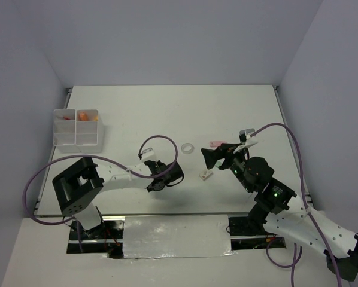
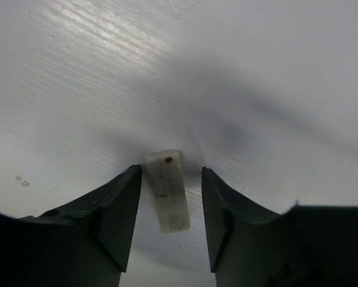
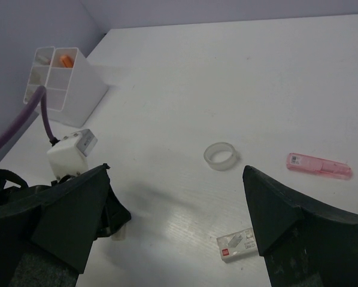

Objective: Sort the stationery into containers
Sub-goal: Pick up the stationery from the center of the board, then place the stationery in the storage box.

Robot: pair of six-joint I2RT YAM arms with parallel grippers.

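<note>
Jaws on the left apart around a white eraser (image 2: 167,190), jaws on the right wide apart.

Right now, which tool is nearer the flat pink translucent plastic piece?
Right. The right tool sits close beside the pink piece; the left tool is far off to its left.

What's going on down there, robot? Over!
Left gripper open, straddling white eraser. Right gripper open, near tape ring and pink item. Divided box at far left, no clutter seen between.
</note>
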